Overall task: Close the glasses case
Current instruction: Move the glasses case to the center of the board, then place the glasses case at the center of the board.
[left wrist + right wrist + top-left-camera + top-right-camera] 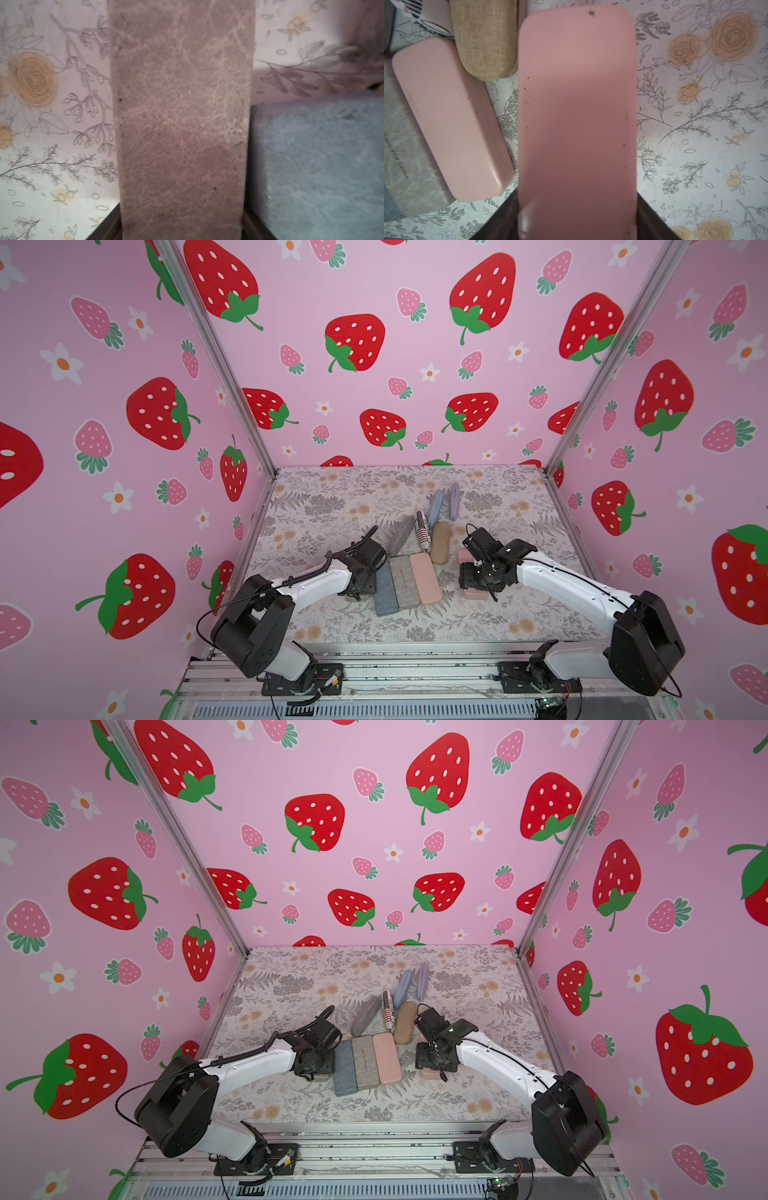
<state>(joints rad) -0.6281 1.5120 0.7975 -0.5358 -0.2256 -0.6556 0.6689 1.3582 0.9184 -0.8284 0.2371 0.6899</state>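
Bench (519, 605) lay open outward of both held cases. Left end effector (180, 225) clamped brown case (180, 114) across its long edges, blue case (322, 166) just beside one; right end effector (577, 220) clamped pink case (577, 104) likewise, tan case (483, 37) near its corner.

The right gripper (473, 583) sits over a pink rounded hard case (473, 594). A tan fabric case (440, 542) lies at its ten o'clock.
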